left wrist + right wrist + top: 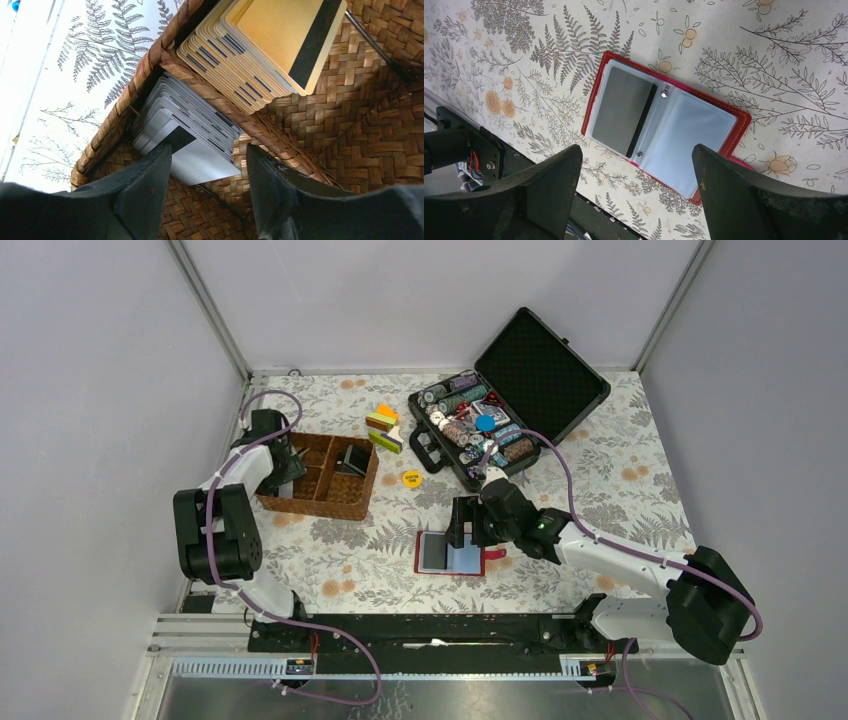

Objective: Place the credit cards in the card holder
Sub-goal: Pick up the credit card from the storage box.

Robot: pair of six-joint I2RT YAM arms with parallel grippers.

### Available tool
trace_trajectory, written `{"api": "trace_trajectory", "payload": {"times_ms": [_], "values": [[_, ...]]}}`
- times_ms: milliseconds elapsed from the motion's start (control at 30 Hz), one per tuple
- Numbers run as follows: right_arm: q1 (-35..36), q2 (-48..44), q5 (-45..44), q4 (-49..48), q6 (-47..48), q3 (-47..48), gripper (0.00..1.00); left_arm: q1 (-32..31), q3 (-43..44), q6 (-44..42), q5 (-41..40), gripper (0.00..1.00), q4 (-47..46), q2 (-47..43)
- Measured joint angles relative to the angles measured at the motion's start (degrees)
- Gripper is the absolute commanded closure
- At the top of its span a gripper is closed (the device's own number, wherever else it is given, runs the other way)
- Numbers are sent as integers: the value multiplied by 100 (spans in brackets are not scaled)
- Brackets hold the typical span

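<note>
Floral bench (620,470), wicker basket (310,508): credit cards (190,115) stacked just ahead of released left end effector (209,150); released right end effector (636,150) hovers over card holder (704,125).

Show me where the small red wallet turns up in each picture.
Top external: lower centre, the small red leather-look wallet lying open.
Left wrist: not in it.
Right wrist: centre, open, one grey card in the pocket on the picture's left.
Shared landmark: the fern-print tablecloth, in all three.
</note>
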State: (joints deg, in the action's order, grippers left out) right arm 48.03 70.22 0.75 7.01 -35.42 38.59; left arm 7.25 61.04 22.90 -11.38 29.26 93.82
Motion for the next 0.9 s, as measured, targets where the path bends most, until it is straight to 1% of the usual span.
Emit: {"api": "trace_trajectory", "payload": {"times_ms": [133, 467, 667, 900], "values": [[0, 0, 0, 0, 0, 0, 12, -31, 35, -52, -101, 51, 50, 52], [0, -2, 0, 0, 0, 0, 12, -372, 74, -192, -387, 59, 105, 55], [0, -50, 2, -2, 0, 0, 12, -503, 76, -223, -627, 73, 125, 52], [0, -70, 4, 0, -2, 0, 12, -579, 92, -260, -896, 81, 162, -46]]}}
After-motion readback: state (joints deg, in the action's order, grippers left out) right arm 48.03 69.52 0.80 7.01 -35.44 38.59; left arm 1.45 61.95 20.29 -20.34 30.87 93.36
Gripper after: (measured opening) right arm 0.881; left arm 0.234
